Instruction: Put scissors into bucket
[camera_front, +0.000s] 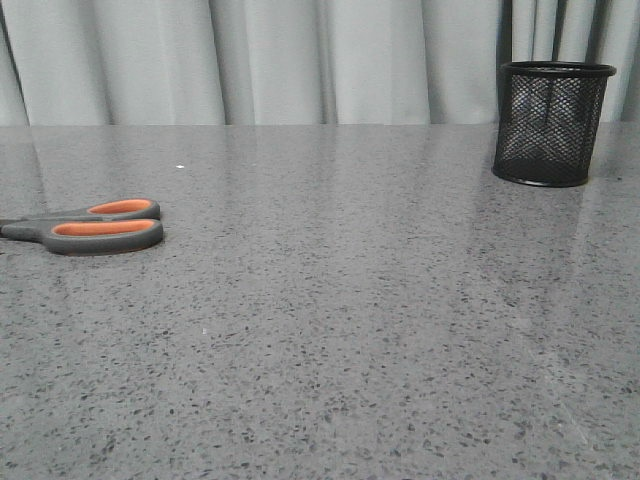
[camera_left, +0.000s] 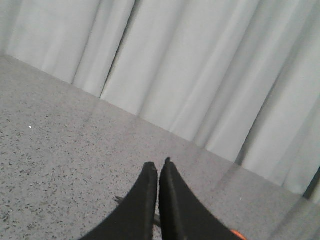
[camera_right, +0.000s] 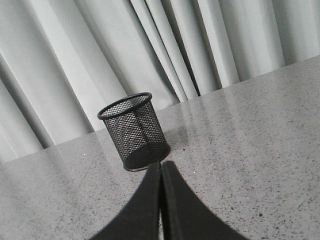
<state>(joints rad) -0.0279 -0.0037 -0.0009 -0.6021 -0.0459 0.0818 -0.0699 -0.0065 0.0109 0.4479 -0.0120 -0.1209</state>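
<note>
**A:** Where do you have the scissors?

**B:** You find them at the left edge of the front view, about mid-height, lying flat on the grey speckled table. The orange-lined loops point toward the middle of the frame; the blades run off the left edge, so you can't see their tips. The bucket stands upright in the upper right of that view, well apart from them, mouth open to the top.

**A:** And your grippers?

**B:** The left gripper has its fingers pressed together and holds nothing; a sliver of orange shows at the lower right corner of its wrist view, probably a handle. The right gripper is likewise closed and empty, with the bucket just beyond its tips.

**A:** How will the scissors handle?

**B:** You should expect them to be light and rigid, with smooth plastic handles that may slip (and they lie very low, so little stands proud of the table). I judge your best hold is across the two handle shanks near the pivot, pinching both so the blades stay shut. The loops are wide, and a grip there may let them swing. The mesh bucket looks light too, so a knock on its rim could tip it.
</note>
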